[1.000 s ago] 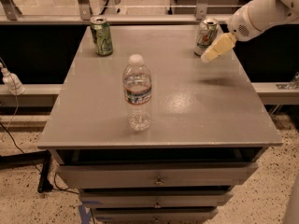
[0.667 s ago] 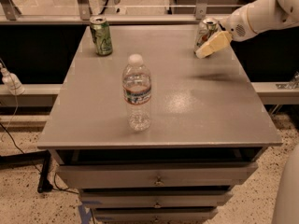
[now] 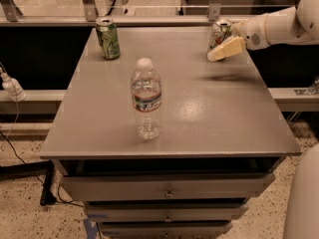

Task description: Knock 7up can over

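The arm (image 3: 279, 26) reaches in from the right, roughly level over the worktop's (image 3: 199, 113) far right corner. Its hand (image 3: 227, 49) tilts down-left at the near side of the upright 7up can (image 3: 218, 31). I cannot tell whether they touch, but the hand is wide open.

A grey table (image 3: 199, 118) is seen, with drawers (image 3: 167, 190) set under it. A clear water bottle (image 3: 146, 101) is stood upright near the middle of the top. A green can (image 3: 108, 38) is stood upright at 11 o'clock from the bottle, well apart, by the far edge. A white bottle (image 3: 11, 86) is seen at 9 o'clock, off the table. The gripper (image 3: 227, 49) is held at 1 o'clock.
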Robot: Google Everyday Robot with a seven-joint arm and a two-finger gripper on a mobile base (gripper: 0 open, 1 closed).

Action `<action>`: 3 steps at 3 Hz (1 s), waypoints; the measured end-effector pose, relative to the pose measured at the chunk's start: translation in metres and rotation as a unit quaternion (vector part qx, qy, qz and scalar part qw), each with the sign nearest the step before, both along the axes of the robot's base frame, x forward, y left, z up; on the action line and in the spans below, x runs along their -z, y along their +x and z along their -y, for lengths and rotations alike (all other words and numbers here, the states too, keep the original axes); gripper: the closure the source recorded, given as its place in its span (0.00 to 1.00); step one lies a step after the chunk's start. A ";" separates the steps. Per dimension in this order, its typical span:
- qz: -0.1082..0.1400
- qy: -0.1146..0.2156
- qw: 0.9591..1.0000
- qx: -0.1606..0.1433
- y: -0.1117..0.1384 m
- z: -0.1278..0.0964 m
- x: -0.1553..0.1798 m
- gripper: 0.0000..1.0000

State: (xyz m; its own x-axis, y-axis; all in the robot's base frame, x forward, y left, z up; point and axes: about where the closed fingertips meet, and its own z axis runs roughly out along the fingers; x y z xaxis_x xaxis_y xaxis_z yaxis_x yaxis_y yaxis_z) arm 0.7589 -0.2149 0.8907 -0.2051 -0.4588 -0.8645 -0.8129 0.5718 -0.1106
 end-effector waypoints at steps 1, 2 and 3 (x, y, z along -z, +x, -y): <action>0.009 0.041 0.999 -0.019 -0.001 -0.009 -0.002 0.00; 0.014 0.083 0.995 -0.055 -0.017 -0.031 -0.017 0.00; 0.008 0.131 0.986 -0.107 -0.054 -0.068 -0.040 0.00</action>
